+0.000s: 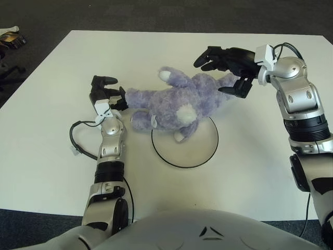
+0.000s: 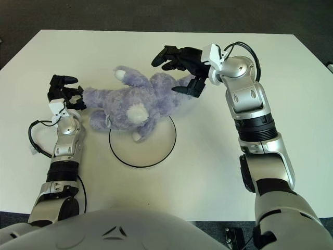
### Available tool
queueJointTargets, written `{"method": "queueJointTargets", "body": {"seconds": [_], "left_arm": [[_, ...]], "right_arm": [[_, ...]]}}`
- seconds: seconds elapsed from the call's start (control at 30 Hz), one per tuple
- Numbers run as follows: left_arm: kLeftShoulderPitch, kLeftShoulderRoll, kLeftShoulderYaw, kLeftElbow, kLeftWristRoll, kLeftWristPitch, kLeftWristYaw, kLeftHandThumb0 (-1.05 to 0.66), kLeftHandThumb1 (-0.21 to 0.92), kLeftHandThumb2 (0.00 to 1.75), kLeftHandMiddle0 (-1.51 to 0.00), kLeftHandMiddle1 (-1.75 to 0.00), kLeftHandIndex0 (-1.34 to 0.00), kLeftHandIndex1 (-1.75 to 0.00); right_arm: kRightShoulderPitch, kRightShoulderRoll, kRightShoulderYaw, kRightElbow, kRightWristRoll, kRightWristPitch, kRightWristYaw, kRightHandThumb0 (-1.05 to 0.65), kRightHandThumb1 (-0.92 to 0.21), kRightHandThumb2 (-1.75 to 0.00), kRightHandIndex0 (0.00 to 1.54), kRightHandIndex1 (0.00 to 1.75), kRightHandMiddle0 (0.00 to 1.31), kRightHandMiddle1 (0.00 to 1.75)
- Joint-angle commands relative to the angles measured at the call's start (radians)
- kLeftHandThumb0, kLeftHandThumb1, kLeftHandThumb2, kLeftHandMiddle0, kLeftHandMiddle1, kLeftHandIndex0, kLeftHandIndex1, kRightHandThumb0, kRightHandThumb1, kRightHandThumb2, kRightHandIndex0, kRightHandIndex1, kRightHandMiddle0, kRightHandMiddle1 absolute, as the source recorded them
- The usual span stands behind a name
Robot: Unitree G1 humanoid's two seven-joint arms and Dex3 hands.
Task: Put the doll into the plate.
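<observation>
A purple plush doll [image 1: 174, 101] lies on its side on the white table, its lower body overlapping the upper-left rim of the round white plate [image 1: 200, 148]. My right hand [image 1: 214, 74] hovers at the doll's right end, above its raised arm, fingers spread and holding nothing. At the doll's left end, my left hand [image 1: 108, 91] has its black fingers apart. The doll's leg tip touches the lower fingers but does not sit between them. Most of the plate [image 2: 151, 148] is bare.
A thin black cable [image 1: 77, 139] loops on the table beside my left forearm. The table's front edge runs close to my torso. Dark carpet surrounds the table, with a small object [image 1: 10, 37] on the floor at far left.
</observation>
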State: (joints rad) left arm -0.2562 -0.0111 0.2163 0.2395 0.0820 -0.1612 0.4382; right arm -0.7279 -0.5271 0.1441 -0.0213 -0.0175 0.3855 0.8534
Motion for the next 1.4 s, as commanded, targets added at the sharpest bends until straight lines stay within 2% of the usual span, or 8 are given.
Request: {"method": "queueJointTargets", "body": {"seconds": [0.0,0.37,0.8,1.13,1.2,1.27,1.33,1.37], "left_arm": [[0.037,-0.004,0.004,0.019,-0.009,0.012,-0.009,-0.01,0.17,1.5,-0.61,-1.75,-0.6,-1.75],[0.039,-0.005,0.001,0.027,-0.003,-0.017,-0.004,-0.01,0.18,1.48,-0.6,-1.75,-0.59,-1.75],[0.041,-0.005,0.001,0.018,-0.003,0.01,-0.005,-0.01,0.18,1.49,-0.6,-1.75,-0.59,-1.75],[0.042,-0.006,-0.003,0.015,0.002,0.011,-0.003,-0.01,0.18,1.49,-0.6,-1.75,-0.59,-1.75],[0.042,-0.006,-0.002,0.015,0.002,0.012,-0.003,-0.01,0.07,1.6,-0.77,-1.75,-0.6,-1.72],[0.042,-0.007,-0.002,0.015,0.0,0.01,-0.003,-0.01,0.03,1.64,-0.83,-1.75,-0.61,-1.71],[0.042,-0.009,-0.001,0.015,-0.002,0.006,-0.003,-0.01,0.01,1.66,-0.86,-1.75,-0.62,-1.7],[0.042,-0.01,0.0,0.014,-0.006,0.006,-0.005,-0.01,0.06,1.62,-0.78,-1.75,-0.62,-1.72]], "right_arm": [[-0.026,-0.007,-0.014,-0.009,0.015,0.016,-0.013,0.2,-0.05,-1.46,0.0,0.37,0.0,0.99],[-0.028,-0.011,-0.028,0.005,0.027,0.012,-0.019,0.21,-0.07,-1.49,0.0,0.39,0.0,1.08],[-0.017,-0.033,-0.022,-0.002,0.035,0.017,-0.007,0.2,-0.06,-1.49,0.0,0.48,0.0,1.18],[0.018,-0.056,-0.005,0.005,0.033,-0.057,0.01,0.0,-0.07,-1.4,0.0,0.65,0.01,1.23],[0.022,-0.056,-0.004,0.01,0.036,-0.07,0.013,-0.07,-0.07,-1.36,0.0,0.71,0.02,1.24],[0.025,-0.054,-0.005,0.016,0.04,-0.086,0.018,-0.1,-0.08,-1.35,0.0,0.74,0.02,1.25],[0.029,-0.052,-0.006,0.026,0.047,-0.103,0.025,-0.13,-0.08,-1.33,0.0,0.77,0.03,1.25],[0.032,-0.048,-0.008,0.035,0.061,-0.113,0.039,-0.15,-0.08,-1.32,0.0,0.78,0.03,1.25]]}}
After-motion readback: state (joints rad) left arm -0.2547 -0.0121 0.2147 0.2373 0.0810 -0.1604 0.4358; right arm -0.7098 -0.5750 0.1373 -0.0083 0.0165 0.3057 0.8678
